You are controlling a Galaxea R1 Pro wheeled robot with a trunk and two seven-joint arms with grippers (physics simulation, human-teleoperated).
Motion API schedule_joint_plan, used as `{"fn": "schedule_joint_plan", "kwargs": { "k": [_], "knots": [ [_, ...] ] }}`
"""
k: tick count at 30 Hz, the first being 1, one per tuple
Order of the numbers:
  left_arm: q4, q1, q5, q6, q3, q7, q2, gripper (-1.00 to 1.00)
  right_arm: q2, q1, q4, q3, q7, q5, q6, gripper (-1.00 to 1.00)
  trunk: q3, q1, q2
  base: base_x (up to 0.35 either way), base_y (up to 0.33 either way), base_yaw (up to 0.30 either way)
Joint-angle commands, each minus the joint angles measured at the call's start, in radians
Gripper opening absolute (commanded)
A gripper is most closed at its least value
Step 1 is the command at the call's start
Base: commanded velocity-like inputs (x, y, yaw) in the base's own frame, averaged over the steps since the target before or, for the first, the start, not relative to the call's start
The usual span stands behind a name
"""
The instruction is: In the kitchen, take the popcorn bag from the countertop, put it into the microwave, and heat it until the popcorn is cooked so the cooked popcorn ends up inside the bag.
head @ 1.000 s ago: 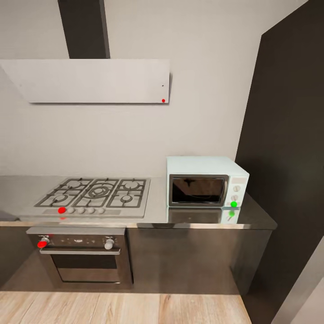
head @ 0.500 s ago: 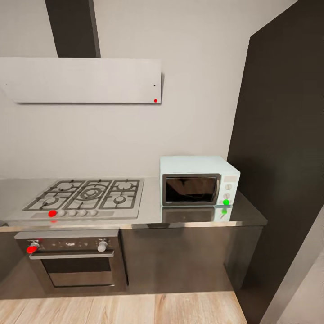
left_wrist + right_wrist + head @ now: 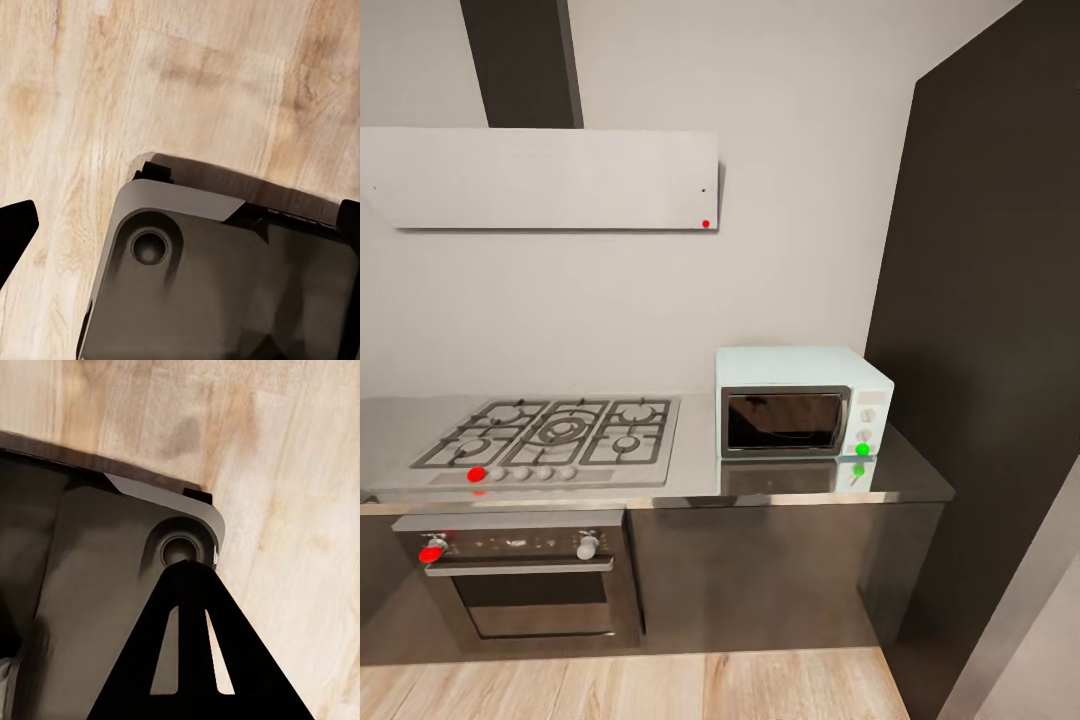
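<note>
Head view: a second ago the whole picture slid sideways, and over the last half second it has held steady. That was my head and base moving, not the kitchen, and I judge I have come to rest facing the pale mint box-shaped microwave (image 3: 800,405). It stands on the polished steel countertop (image 3: 700,470) with its dark glass door closed, a green dot (image 3: 862,450) by its lowest knob. To its left lie the steel five-burner gas hob (image 3: 550,435), the built-in steel oven (image 3: 510,575) below and the flat grey extractor hood (image 3: 550,178) above. I cannot tell where the popcorn bag is, since the door glass is too dark to see through. A closed door would fit a bag waiting elsewhere or one already inside. The oven panel bears a small mark, too tiny to read, and I find no brand on the microwave.

Left wrist view: my left gripper (image 3: 180,225) is spread wide and empty, over the light wooden plank floor (image 3: 187,75) and my own dark grey base plate (image 3: 225,285).

Right wrist view: my right gripper (image 3: 187,585) is pressed together on nothing (same floor, same base), with no writing here either.
</note>
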Motion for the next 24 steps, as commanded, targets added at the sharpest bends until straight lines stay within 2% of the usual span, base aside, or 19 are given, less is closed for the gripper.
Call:
{"fn": "schedule_joint_plan", "kwargs": {
  "k": [1,4,6,7,9,10,11,16,24],
  "knots": [
    [0.0,-0.001,0.008,-0.002,-0.008,0.001,0.0,1.0,0.0,-0.001,0.002,-0.005,0.003,0.004,-0.005,-1.0,-0.002,0.0,-0.001,0.0,0.0,0.0],
    [0.0,-0.001,0.008,-0.002,-0.008,0.001,0.0,1.0,-0.001,-0.001,0.002,-0.005,0.002,0.003,-0.004,-1.0,-0.002,0.0,-0.001,0.0,0.0,0.0],
    [0.0,-0.001,0.008,-0.002,-0.008,0.001,0.0,1.0,-0.018,-0.001,0.003,-0.022,0.001,-0.006,-0.007,-1.0,-0.002,0.0,-0.001,0.0,0.0,0.0],
    [0.0,-0.001,0.008,-0.002,-0.008,0.001,0.0,1.0,-0.034,-0.001,0.004,-0.042,0.001,-0.007,-0.009,-1.0,-0.002,0.0,-0.001,0.0,0.0,0.0],
    [0.0,0.0,0.008,-0.002,-0.008,0.001,0.0,1.0,-0.081,-0.001,0.004,-0.15,0.002,-0.004,-0.014,-1.0,-0.002,0.0,-0.001,0.0,0.0,0.0],
    [0.0,0.0,0.008,-0.002,-0.009,0.001,0.0,1.0,-0.084,-0.001,0.003,-0.175,0.003,0.005,-0.014,-1.0,-0.002,0.0,-0.001,0.0,0.0,0.0],
    [0.0,0.0,0.008,-0.002,-0.009,0.001,0.0,1.0,-0.081,-0.001,0.003,-0.184,0.003,0.014,-0.014,-1.0,-0.002,0.0,-0.001,0.0,0.0,0.0],
    [0.0,0.0,0.016,-0.002,-0.003,0.001,0.03,1.0,-0.077,-0.001,0.004,-0.179,0.003,0.036,-0.012,-1.0,-0.002,0.0,-0.001,0.0,0.0,0.0],
    [-0.001,-0.001,0.018,-0.002,-0.001,0.001,0.036,1.0,-0.077,-0.001,0.003,-0.177,0.003,0.038,-0.012,-1.0,-0.002,0.0,-0.001,0.0,0.0,0.0]
  ]
}}
